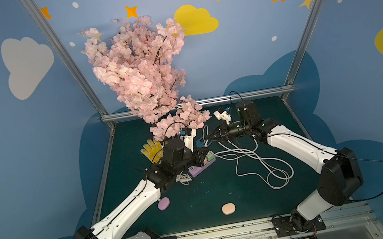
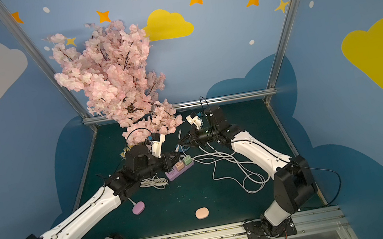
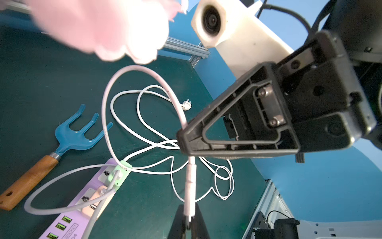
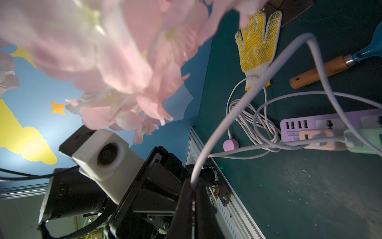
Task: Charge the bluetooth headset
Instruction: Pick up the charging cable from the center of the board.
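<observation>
The pink blossom branch (image 1: 141, 76) is the largest item. It leans from the back-left corner over the dark green mat (image 1: 199, 203). Both arms reach to the middle of the mat, their tips close together beneath the lowest blossoms.

The right gripper (image 4: 193, 187) is clenched on a thick white charging cable (image 3: 134, 67), which passes between its fingers a little short of the cable's end. The left gripper (image 3: 189, 222) is closed on the same cable's connector (image 3: 191, 178), with the tip pinched between its two fingers. The stretch between the two grips is held clear of the mat. From the right gripper the cable arcs up and back down toward the chargers; which socket it enters cannot be told.

A thinner white cable (image 1: 277, 176) lies in loose loops on the right half of the mat. A lilac power strip (image 2: 176, 174) lies just below the left gripper, with a coiled white cord (image 2: 153, 183) beside it under the left forearm. A garden fork (image 3: 76, 132), with blue tines and a wooden handle, lies flat behind the strip. A yellow glove (image 1: 151, 149) lies near the lowest blossoms. A green charger (image 1: 210, 156) and a peach charger (image 2: 180, 165) sit side by side on the strip. A lilac oval plug (image 1: 163, 204) lies at a cord's end beside the left forearm.

Headset: the peach oval case (image 1: 228, 208) — taken for it — lies alone near the mat's front edge, about centre, well apart from both grippers.
</observation>
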Controlling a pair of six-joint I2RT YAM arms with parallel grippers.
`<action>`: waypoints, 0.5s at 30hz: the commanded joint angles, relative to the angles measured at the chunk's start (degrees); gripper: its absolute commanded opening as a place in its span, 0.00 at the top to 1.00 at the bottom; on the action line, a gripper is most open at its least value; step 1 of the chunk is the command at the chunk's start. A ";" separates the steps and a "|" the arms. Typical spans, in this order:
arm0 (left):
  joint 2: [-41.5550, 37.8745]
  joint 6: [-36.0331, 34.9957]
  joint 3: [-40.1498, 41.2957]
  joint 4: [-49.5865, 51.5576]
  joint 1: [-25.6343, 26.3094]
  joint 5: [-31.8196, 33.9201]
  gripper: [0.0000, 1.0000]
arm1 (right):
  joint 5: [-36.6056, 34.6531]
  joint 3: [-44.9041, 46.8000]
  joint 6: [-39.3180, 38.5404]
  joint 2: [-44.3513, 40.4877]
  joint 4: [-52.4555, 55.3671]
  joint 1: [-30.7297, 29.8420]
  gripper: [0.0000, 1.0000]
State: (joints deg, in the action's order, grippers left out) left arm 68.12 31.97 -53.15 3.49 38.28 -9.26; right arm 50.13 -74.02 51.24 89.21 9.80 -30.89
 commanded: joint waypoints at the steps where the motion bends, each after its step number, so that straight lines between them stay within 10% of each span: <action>1: -1.69 0.74 -2.05 -1.10 -1.33 0.21 0.82 | 0.19 0.82 -0.44 -0.26 -0.05 -0.13 1.00; 15: -1.84 2.25 -1.88 -3.99 -2.35 -3.75 0.66 | 0.07 0.95 -0.27 -0.26 -0.34 -0.22 1.00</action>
State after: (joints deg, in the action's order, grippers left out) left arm 66.63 34.00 -53.47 1.63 36.05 -11.09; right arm 50.06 -73.63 51.22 89.21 9.87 -30.96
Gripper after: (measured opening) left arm 0.340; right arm 0.046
